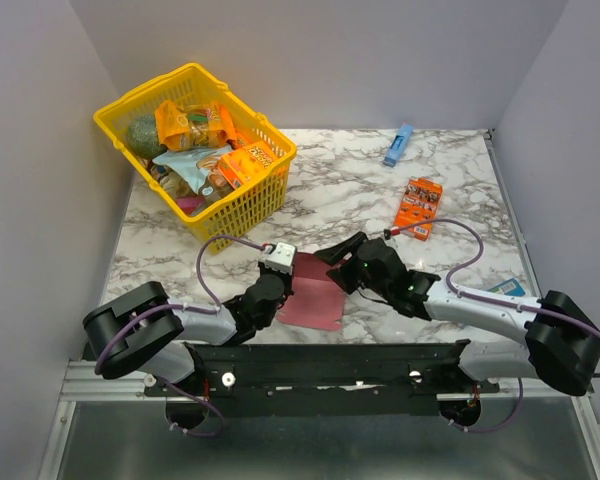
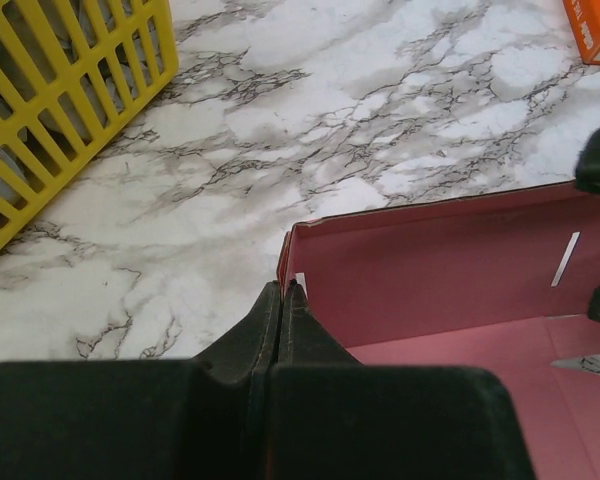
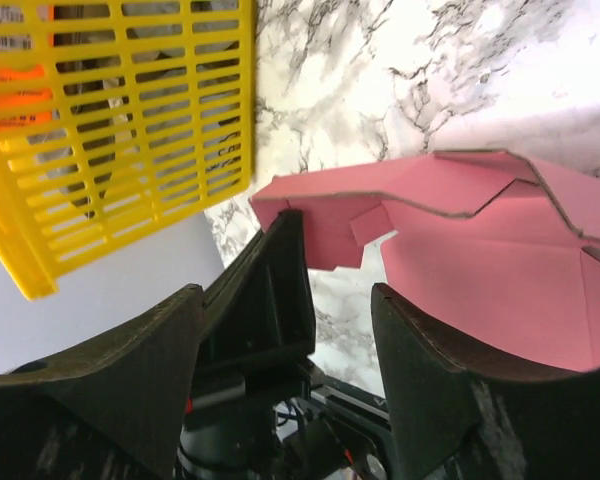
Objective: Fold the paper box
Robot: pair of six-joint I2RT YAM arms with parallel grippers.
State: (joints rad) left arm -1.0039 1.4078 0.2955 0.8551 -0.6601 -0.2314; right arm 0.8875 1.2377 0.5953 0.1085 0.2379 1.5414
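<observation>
The pink paper box (image 1: 315,292) lies partly opened on the marble table near the front edge, with its far wall standing up. My left gripper (image 1: 283,283) is at its left edge. In the left wrist view the left gripper (image 2: 283,290) is shut, pinching the left end wall of the box (image 2: 450,270). My right gripper (image 1: 337,257) is at the box's far right corner. In the right wrist view the right gripper (image 3: 288,292) is open and holds nothing. The box's raised flaps (image 3: 480,240) hang just beyond its right finger (image 3: 430,370).
A yellow basket (image 1: 250,200) full of snack packs stands at the back left and also shows in the left wrist view (image 2: 60,110). An orange printed snack box (image 1: 418,207) lies right of centre. A slim blue box (image 1: 398,145) lies at the back. A teal card (image 1: 507,288) lies at the right.
</observation>
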